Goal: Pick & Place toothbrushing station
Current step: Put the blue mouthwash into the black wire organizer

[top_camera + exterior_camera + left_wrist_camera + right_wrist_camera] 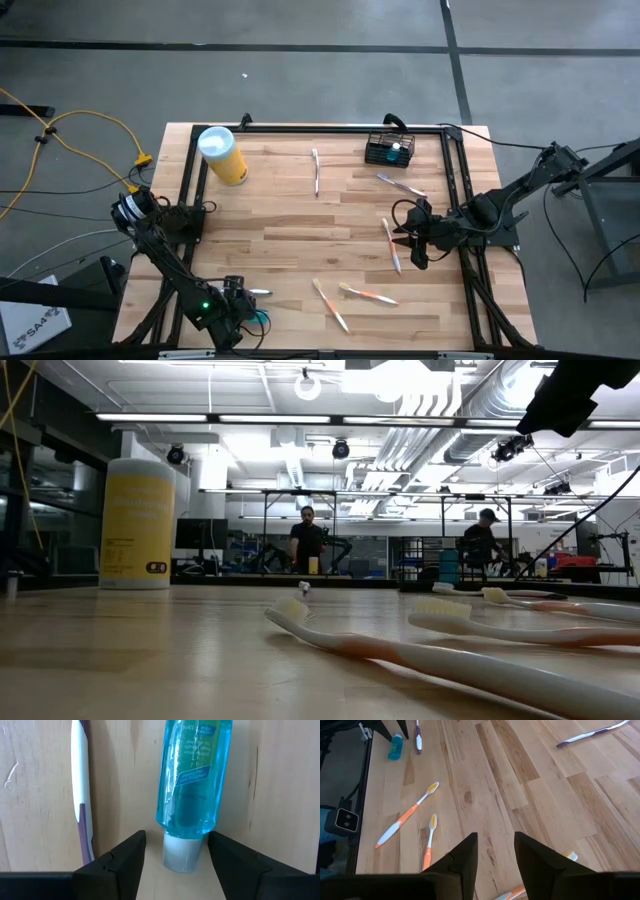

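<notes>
High view: toothbrushing station, black mesh basket, upright at far right of table, untouched, a blue item inside. Yellow canister at far left. Toothbrushes scattered mid-table and near side. Left gripper at near-left edge, fingers spread around cap of blue bottle, not clamped; purple-white toothbrush just beside. Right gripper right of centre, fingers parted, hovering over orange toothbrush, grasping nothing.
</notes>
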Robot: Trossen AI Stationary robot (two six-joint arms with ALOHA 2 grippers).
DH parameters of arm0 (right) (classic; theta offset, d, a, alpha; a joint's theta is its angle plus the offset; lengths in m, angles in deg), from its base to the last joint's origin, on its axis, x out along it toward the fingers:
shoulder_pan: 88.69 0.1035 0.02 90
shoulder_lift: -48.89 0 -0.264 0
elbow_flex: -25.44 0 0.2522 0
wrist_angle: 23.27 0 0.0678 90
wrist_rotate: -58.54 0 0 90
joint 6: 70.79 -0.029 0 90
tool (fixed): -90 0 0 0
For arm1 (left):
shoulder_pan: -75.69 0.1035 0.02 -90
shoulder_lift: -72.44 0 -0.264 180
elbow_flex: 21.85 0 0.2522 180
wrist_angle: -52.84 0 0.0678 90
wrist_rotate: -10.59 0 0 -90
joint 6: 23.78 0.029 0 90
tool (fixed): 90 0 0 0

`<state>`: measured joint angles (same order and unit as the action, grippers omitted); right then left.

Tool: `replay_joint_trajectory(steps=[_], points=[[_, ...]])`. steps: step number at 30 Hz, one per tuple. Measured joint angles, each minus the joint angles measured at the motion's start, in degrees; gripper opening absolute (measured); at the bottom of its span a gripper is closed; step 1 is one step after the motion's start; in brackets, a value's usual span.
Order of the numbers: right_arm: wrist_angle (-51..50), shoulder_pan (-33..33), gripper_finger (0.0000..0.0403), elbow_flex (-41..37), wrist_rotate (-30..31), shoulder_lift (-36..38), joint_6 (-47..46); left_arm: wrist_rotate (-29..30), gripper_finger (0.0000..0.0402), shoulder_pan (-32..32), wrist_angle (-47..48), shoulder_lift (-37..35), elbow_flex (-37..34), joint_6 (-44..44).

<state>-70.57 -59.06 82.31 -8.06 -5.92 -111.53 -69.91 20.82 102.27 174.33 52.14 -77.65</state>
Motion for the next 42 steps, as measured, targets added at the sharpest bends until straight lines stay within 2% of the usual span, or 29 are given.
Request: replay_joint_trajectory(steps=[15,25,42], points=[[0.0,0.0,0.012,0.0,0.0,0.0,0.01,0.96,0.0211,-0.02,-1.08,0.07,-0.14,1.86],[-0.01,0.0,0.012,0.0,0.0,-0.01,-0.01,2.13,0.0252,-0.23,-3.4,-0.59,-0.27,6.13],[0.0,0.0,0.012,0.0,0.0,-0.02,-0.01,1.55,0.0256,4.27,-6.92,-0.63,-0.19,10.69]])
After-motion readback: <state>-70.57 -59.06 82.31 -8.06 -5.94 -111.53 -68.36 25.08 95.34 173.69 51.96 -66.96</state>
